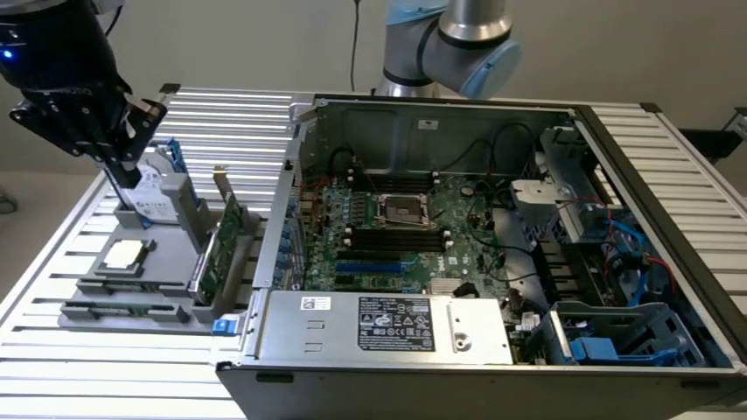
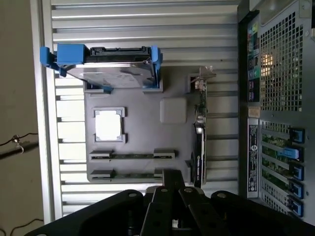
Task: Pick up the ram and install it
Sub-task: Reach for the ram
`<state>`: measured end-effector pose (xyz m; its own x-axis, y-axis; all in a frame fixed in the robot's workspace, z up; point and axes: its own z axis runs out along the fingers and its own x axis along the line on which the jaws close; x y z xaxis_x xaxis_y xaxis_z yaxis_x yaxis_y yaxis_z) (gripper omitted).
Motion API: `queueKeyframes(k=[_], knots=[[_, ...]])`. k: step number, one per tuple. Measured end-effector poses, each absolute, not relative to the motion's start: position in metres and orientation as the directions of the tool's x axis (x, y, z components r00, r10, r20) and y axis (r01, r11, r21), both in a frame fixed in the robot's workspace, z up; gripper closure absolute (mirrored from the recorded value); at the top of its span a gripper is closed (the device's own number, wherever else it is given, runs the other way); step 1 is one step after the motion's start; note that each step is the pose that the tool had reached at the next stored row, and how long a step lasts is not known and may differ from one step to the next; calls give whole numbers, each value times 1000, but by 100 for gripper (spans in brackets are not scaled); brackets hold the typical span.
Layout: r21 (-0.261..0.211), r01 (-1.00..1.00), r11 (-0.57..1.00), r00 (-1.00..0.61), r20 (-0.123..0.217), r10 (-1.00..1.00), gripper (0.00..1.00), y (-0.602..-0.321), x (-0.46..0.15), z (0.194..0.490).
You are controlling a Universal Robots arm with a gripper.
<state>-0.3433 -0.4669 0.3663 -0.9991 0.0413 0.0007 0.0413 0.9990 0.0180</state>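
A table (image 1: pixel 70 367) of ribbed aluminium slats carries a matte grey moulded tray (image 2: pixel 142 128) and, on the exterior view's right, an open computer case (image 1: pixel 653 175) of bare sheet metal. Its green motherboard (image 1: pixel 386 254) is laid open among black cables. A silver power supply (image 1: pixel 373 324) with a printed label sits along its near edge.

The tray holds four parts:
- A hard drive (image 1: pixel 150 197) with a shiny metal face stands tilted in a bright blue plastic caddy at the far end.
- A square processor chip (image 1: pixel 122 255), pale and reflective, lies flat in a recess near the middle.
- A tall green expansion card (image 1: pixel 216 254) stands on edge along the side nearest the case, its metal bracket at the far end.
- The ram (image 1: pixel 122 308), a long thin dark-green stick, lies seated in the tray's frontmost slot, between small grey end clips, just in front of the processor chip.

The tool (image 1: pixel 126 173) is black and angular, with jointed linkage bars (they show plainly in the wrist view). Its fingers (image 2: pixel 172 183) are pressed together with nothing between them. In the exterior view it overlaps the hard drive, but it hangs high above the front part of the tray, well above the ram. It does not touch the drive.
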Motion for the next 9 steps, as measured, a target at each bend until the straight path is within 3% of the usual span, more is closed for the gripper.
queueKeyframes(k=[9], knots=[[18, 29, 999, -1000, 7, 29, 89, -481, -346, 359]])
